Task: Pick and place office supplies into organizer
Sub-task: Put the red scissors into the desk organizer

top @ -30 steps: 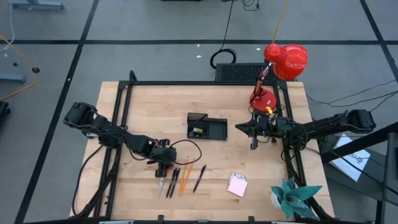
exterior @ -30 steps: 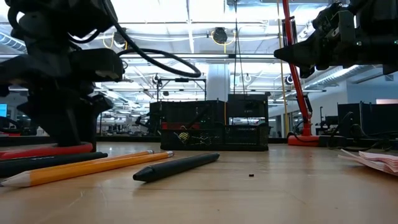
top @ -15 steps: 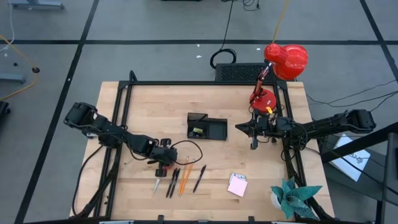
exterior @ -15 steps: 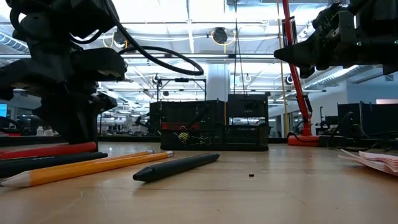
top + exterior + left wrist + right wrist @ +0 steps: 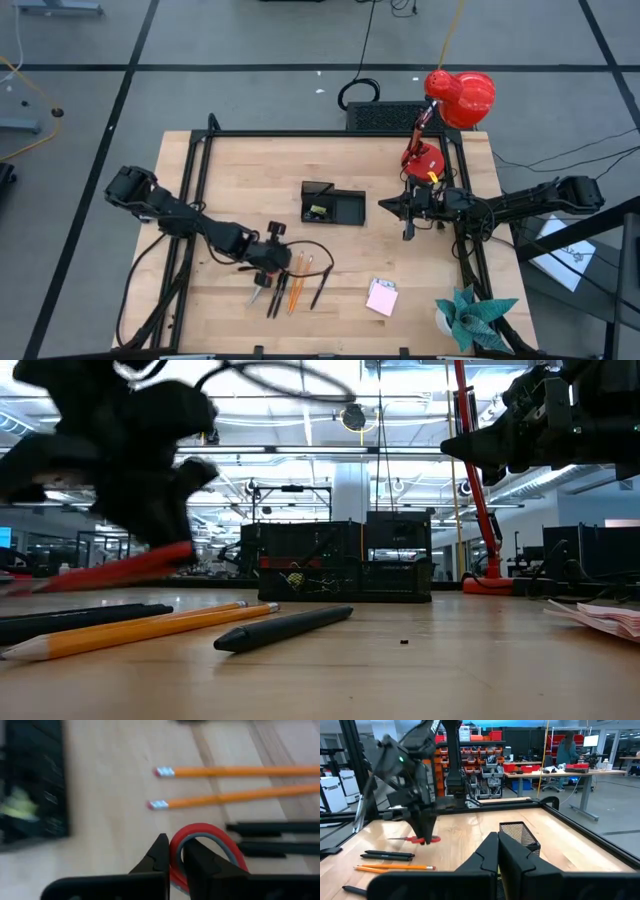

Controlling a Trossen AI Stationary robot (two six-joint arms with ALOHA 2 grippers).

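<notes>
While the red-handled scissors hang lifted off the wooden table, their smooth round loop is pinched between the dark fingers of the left gripper, blades slanting down beneath it. Just beside that gripper lie two orange pencils and slim black pens; the black mesh organizer sits farther off. Beyond the organizer, the right gripper waits with fingers pressed together, holding nothing.

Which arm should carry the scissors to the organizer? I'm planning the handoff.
Left. Its hand is already shut on the red-handled scissors, lifted off the table; the right hand waits beside the organizer, shut.
</notes>
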